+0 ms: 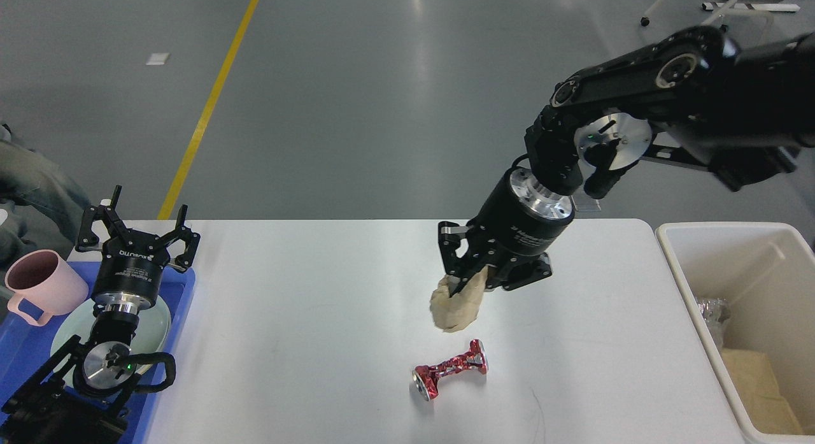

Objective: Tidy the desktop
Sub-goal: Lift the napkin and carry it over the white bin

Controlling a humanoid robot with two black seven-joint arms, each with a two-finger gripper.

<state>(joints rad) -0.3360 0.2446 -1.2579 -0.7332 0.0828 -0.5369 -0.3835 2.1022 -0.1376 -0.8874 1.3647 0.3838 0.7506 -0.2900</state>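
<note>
Desktop (305, 291) clutter is down to a crushed red can (451, 371) lying in front of me, while the right gripper (474, 279), clamped on a crumpled brown paper wad (454, 305), hangs above the white surface. Pinched only at its top, the wad could slip free short of the cream bin (684, 285) at the right edge. The left gripper (135, 227) stands spread and empty over the blue tray (181, 304).
</note>
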